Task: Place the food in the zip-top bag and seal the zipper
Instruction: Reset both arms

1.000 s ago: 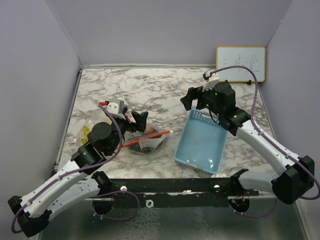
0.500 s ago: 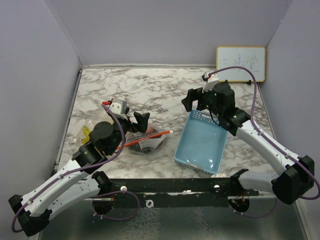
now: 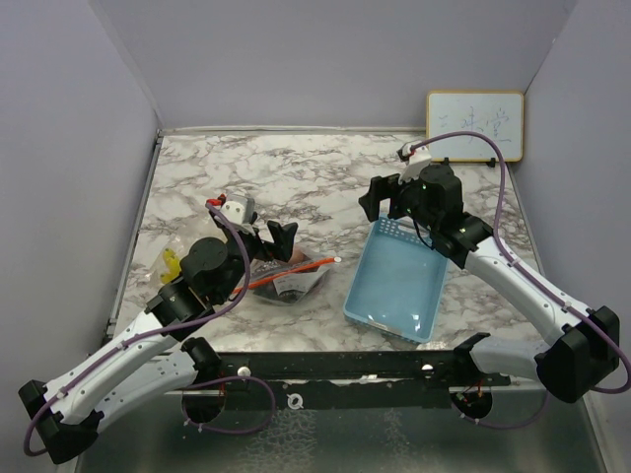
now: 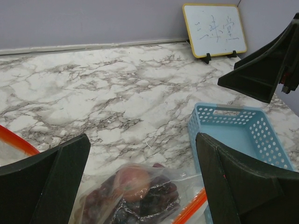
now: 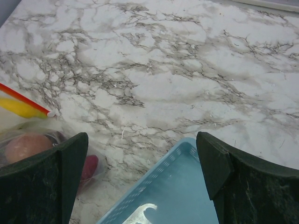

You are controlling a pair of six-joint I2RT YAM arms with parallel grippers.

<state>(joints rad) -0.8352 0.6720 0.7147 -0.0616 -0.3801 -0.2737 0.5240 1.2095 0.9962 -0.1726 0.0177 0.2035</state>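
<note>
The clear zip-top bag (image 3: pixel 292 279) lies on the marble between the arms, its orange zipper (image 3: pixel 296 271) running across it. Inside it I see the small red round fruit (image 4: pixel 133 181) on top of the dark grapes (image 4: pixel 156 200). The magenta piece (image 5: pixel 88 165) shows at the bag's edge. Yellow bananas (image 5: pixel 21 108) lie by the zipper's end; a yellow bit (image 3: pixel 170 262) pokes out left of the left arm. My left gripper (image 3: pixel 276 236) (image 4: pixel 142 140) hovers open well above the bag. My right gripper (image 3: pixel 380 193) (image 5: pixel 140 137) is open over the basket's far corner, holding nothing.
The light blue basket (image 3: pixel 394 286) sits right of the bag, close to its zipper end. A small whiteboard (image 3: pixel 474 125) leans on the back right wall. Purple walls close in the table on three sides.
The left arm has crept slightly to the right above the bag. The right arm, bag and basket stay as they were.
</note>
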